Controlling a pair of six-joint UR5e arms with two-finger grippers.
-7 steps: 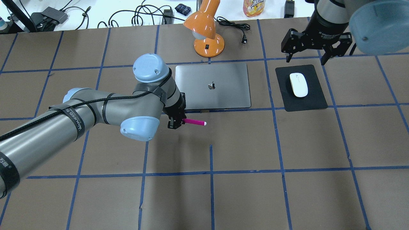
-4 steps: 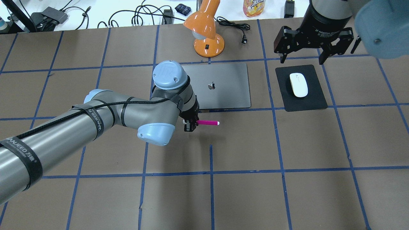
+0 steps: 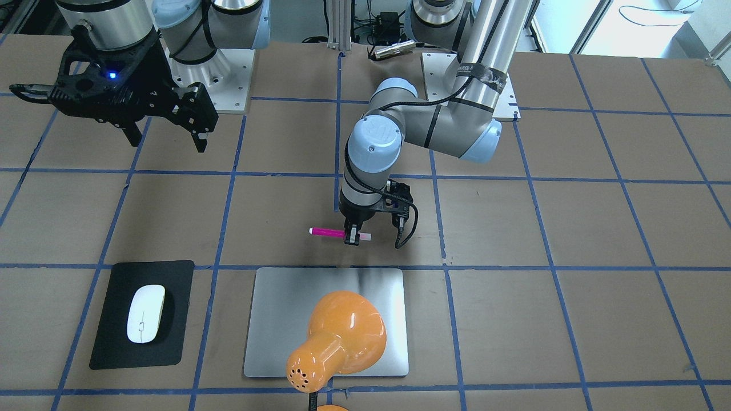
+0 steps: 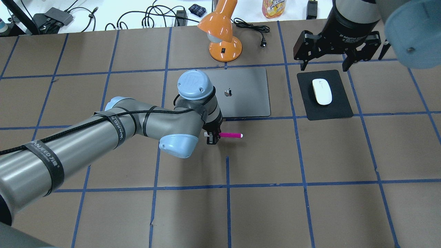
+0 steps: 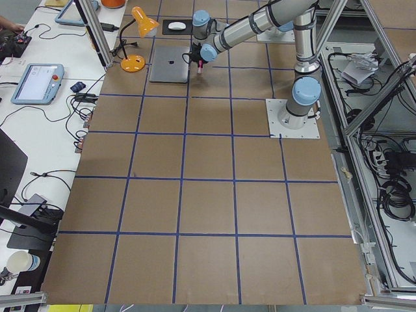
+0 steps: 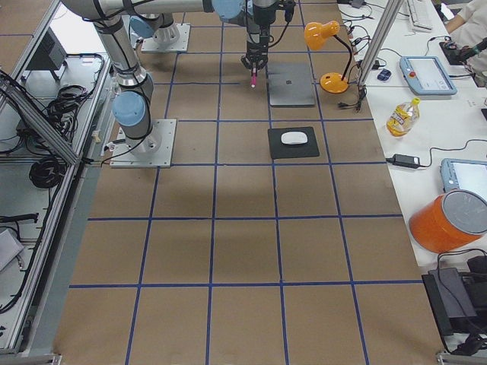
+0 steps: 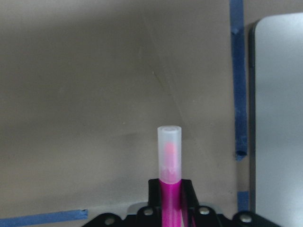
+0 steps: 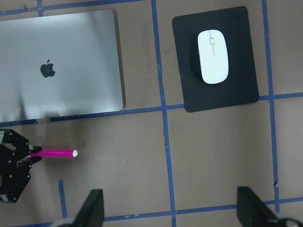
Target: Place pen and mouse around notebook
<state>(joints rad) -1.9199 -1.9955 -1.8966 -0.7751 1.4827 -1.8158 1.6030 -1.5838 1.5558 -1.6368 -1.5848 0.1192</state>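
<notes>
My left gripper (image 4: 212, 137) is shut on the magenta pen (image 4: 231, 135). It holds the pen level, just off the near long edge of the silver notebook (image 4: 244, 103). The pen's capped end (image 7: 169, 142) sticks out past the fingers, with the notebook (image 7: 279, 118) to its right. The white mouse (image 4: 322, 91) rests on a black mat (image 4: 336, 110) to the right of the notebook. My right gripper (image 4: 324, 63) hangs open high above the mat's far edge. From its wrist view I see the mouse (image 8: 213, 56), notebook (image 8: 61, 66) and pen (image 8: 57, 153) far below.
An orange desk lamp (image 4: 222, 34) stands at the notebook's far edge, and in the front-facing view its shade (image 3: 337, 337) covers part of the notebook (image 3: 280, 308). Its cord (image 4: 255, 31) trails to the right. Cables and a bottle lie beyond the table's far edge.
My left arm has carried the pen to the right along the notebook's near edge. The right gripper has shifted slightly left and stayed open. The mouse has not moved.
</notes>
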